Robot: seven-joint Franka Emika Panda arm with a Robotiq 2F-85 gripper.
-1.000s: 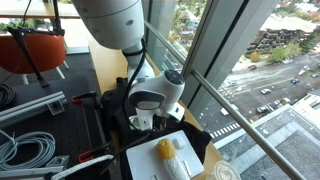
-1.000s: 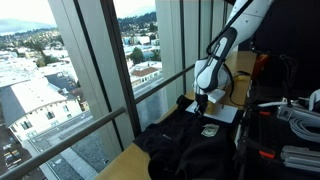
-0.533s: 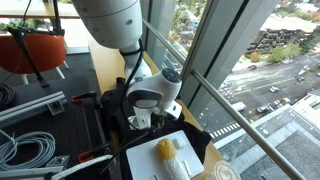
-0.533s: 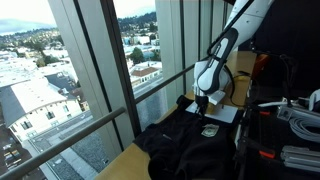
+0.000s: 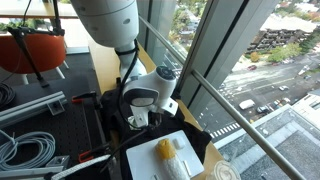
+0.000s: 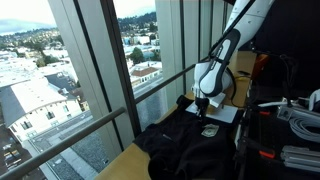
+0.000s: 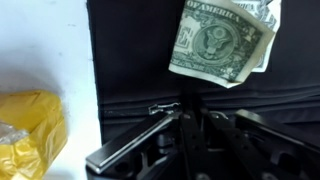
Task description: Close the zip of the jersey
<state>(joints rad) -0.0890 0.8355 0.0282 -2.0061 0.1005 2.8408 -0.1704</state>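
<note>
In an exterior view the gripper (image 5: 140, 121) hangs low beside a white tray (image 5: 198, 160). In an exterior view the gripper (image 6: 202, 102) hovers over the black jersey (image 6: 185, 150), which lies on a tabletop (image 6: 115, 166) by tall windows (image 6: 100, 80). In the wrist view the jersey (image 7: 130, 60) lies directly beneath, a banknote (image 7: 220, 40) on it; the jaws are nearly shut on what looks like the zip's pull.

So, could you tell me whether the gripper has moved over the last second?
Yes, slightly. In an exterior view the gripper has shifted a little to the left of the picture, judged against the white tray, which has stayed put.
</note>
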